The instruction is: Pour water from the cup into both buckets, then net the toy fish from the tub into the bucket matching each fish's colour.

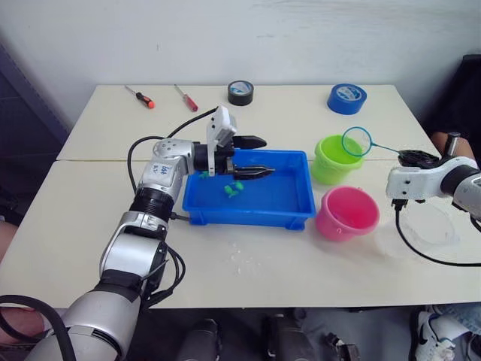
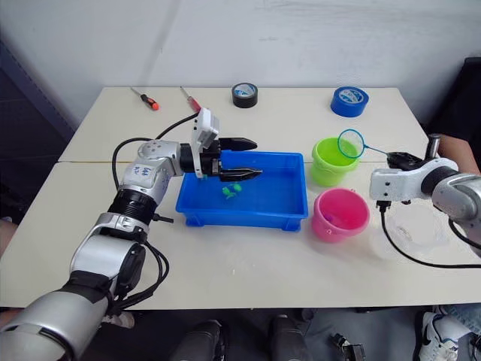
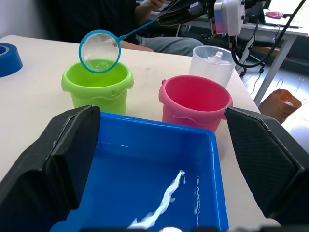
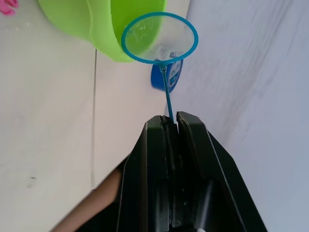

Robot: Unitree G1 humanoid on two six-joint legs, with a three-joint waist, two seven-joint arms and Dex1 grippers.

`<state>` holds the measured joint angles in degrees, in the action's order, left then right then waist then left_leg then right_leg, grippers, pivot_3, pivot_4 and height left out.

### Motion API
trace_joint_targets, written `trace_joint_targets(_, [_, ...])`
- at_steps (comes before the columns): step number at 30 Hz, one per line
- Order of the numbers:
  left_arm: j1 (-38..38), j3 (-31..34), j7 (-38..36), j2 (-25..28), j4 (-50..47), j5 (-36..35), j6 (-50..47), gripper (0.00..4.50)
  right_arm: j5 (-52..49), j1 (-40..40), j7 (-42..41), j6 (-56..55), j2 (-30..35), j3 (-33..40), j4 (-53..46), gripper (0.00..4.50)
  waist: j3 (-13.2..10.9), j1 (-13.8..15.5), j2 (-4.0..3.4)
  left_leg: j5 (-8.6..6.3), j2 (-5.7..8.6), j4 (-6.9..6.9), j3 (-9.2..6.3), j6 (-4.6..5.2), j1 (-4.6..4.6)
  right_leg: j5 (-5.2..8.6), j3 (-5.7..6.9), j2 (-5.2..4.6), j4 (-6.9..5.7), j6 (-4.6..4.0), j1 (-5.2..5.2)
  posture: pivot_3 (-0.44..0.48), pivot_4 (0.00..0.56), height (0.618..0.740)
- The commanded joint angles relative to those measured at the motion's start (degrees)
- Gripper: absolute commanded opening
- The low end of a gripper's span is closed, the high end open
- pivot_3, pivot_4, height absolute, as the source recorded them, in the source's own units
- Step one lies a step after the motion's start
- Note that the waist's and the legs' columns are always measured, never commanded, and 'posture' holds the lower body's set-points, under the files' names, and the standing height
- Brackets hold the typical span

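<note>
From the head camera, you see the shallow rectangular bright blue plastic tub [image 1: 279,197] in the middle of the pale tabletop [image 1: 301,256], with a few tiny green plastic toy fish [image 1: 234,189] near its left end. The left end effector [image 1: 252,156] hovers over that end with its two black fingers spread wide and nothing between them. To the tub's right stand the small round lime green plastic bucket [image 1: 333,159] and, nearer you, the bright pink plastic bucket [image 1: 346,213]. The wide clear plastic cup [image 1: 432,227] sits to the right of the pink bucket, under the right arm.

From the left wrist camera, the small hoop net with a light blue rim [image 3: 99,50] hangs right above the green bucket's mouth, and the tub's water shows a white glint.

From the right wrist camera, the right end effector [image 4: 173,121] is clamped tight on the net's thin handle.

Your step in hand looks like bringing the net to the tub to scoop a fish, though I cannot tell whether the mesh holds one. Keep the hoop clear of the rim, move the wrist slowly, and keep the left arm clear of the net's path back to the tub.
</note>
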<state>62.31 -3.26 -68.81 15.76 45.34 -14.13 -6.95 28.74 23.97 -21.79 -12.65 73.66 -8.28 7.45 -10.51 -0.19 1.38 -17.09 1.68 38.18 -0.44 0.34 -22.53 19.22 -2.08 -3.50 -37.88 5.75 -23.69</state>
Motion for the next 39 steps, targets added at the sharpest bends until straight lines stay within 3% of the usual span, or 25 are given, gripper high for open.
trace_joint_targets(1, [0.5, 0.8, 0.1, 1.2, -1.6, 0.4, 0.8, 4.45, -1.7, 1.6, -0.6, -1.3, -0.3, 4.3, 0.3, 0.0, 0.0, 0.0, 0.0, 0.0, -0.01, 0.0, 0.0, -0.01, 0.0, 0.0, 0.0, 0.0, -0.01, 0.0, 0.0, 0.0, 0.15, 0.736])
trace_joint_targets(7, [-3.4, 0.2, -2.9, 8.4, -3.9, 2.3, 1.2, 4.45, -27.1, 3.8, -15.2, 24.3, -11.9, 13.7, -14.9, 0.0, 0.0, -0.7, -0.01, 0.0, -0.15, -0.01, 0.15, -0.03, 0.14, 0.0, 0.0, 0.11, -0.06, 0.0, 0.06, 0.0, 0.15, 0.736])
trace_joint_targets(10, [-6.9, -0.2, -4.1, 12.5, -6.9, 3.2, 0.9, 4.45, -36.2, 4.5, -19.4, 39.2, -16.6, 13.9, -22.8, 0.0, 0.0, -1.1, -0.01, -0.01, -0.29, 0.0, 0.01, -0.11, 0.15, 0.0, -0.06, 0.17, -0.07, -0.01, 0.1, 0.0, 0.15, 0.736])
trace_joint_targets(13, [-11.1, 0.1, -3.8, 16.8, -10.8, 4.3, 0.7, 4.45, -39.9, 5.0, -21.9, 46.4, -19.4, 11.1, -27.0, 0.0, 0.0, -1.1, -0.01, -0.02, -0.26, 0.01, -0.15, -0.1, 0.11, 0.0, -0.08, 0.1, -0.07, -0.03, 0.13, 0.0, 0.15, 0.736])
trace_joint_targets(18, [-16.2, 1.2, -2.5, 21.0, -17.8, 3.7, -2.5, 4.45, -38.5, 5.4, -22.7, 48.0, -21.4, 6.0, -27.8, 0.0, 0.0, -0.3, -0.01, -0.06, -0.17, 0.02, -0.25, -0.04, 0.03, 0.0, -0.03, -0.01, 0.03, -0.03, 0.12, 0.0, 0.15, 0.736])
trace_joint_targets(26, [-25.0, 5.8, 0.7, 26.9, -30.8, 0.6, -10.9, 4.45, -31.0, 8.4, -24.3, 40.2, -25.7, -5.1, -19.6, 0.0, 0.0, -0.1, -0.01, -0.08, -0.15, 0.02, -0.25, 0.0, 0.0, 0.0, -0.02, -0.02, 0.03, -0.04, 0.08, 0.0, 0.15, 0.736])
trace_joint_targets(34, [-27.9, 8.9, 1.3, 29.9, -36.1, -3.9, -18.1, 4.45, -31.9, 9.9, -26.2, 39.4, -25.6, -1.1, -18.7, 0.0, 0.0, -0.1, -0.01, -0.08, -0.15, -0.02, -0.29, 0.0, -0.02, 0.01, 0.03, -0.02, 0.02, -0.05, 0.06, 0.0, 0.15, 0.736])
trace_joint_targets(39, [-25.9, 8.3, 2.4, 29.2, -35.7, -4.6, -20.1, 4.45, -31.4, 7.6, -26.0, 41.3, -23.8, 1.8, -23.3, 0.0, 0.0, 0.0, -0.01, -0.13, -0.14, 0.0, -0.33, 0.08, -0.02, 0.01, 0.06, -0.03, 0.06, -0.05, 0.09, 0.0, 0.15, 0.736])
